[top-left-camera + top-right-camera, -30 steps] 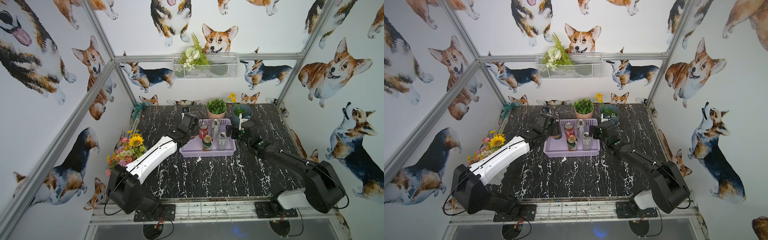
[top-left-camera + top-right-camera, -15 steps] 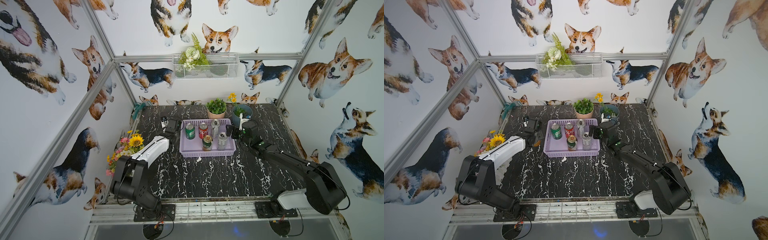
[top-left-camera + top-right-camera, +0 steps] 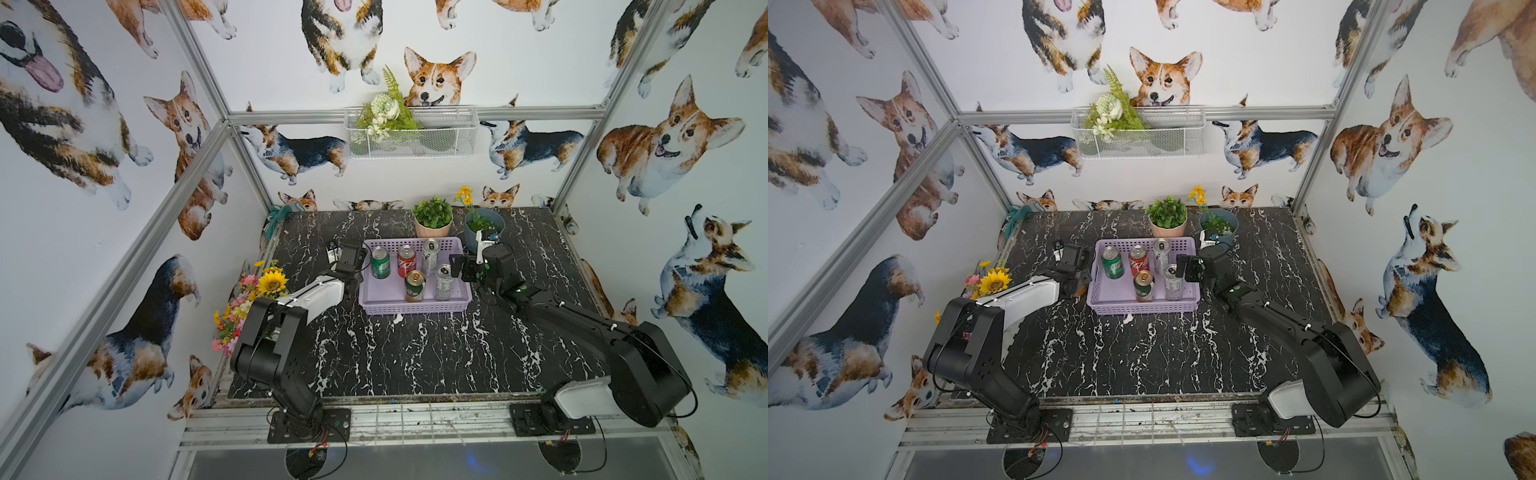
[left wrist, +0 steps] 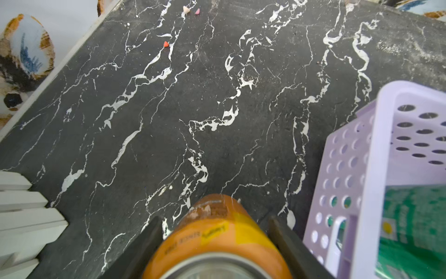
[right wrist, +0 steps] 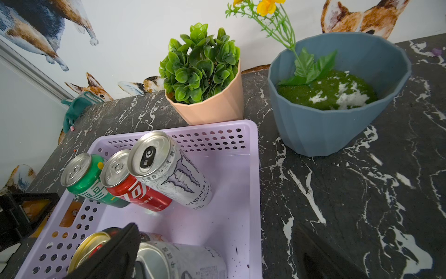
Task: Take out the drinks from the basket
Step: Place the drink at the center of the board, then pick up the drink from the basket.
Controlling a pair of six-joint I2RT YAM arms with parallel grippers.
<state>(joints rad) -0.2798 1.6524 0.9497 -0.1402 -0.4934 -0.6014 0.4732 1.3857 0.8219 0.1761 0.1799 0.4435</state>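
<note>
Your left pincer (image 4: 213, 221) grips the orange can (image 4: 217, 244) upright just outside the basket (image 4: 376, 149), probably above the bench (image 4: 193, 108); right pincer (image 3: 456, 268) open.

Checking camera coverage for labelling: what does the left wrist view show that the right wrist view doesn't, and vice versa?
Left wrist only: a clear look at the left hand closed on the orange can. Right wrist only: red can, silver cans, peach pot, blue pot. Both: lavender basket, green can, marble table.
</note>
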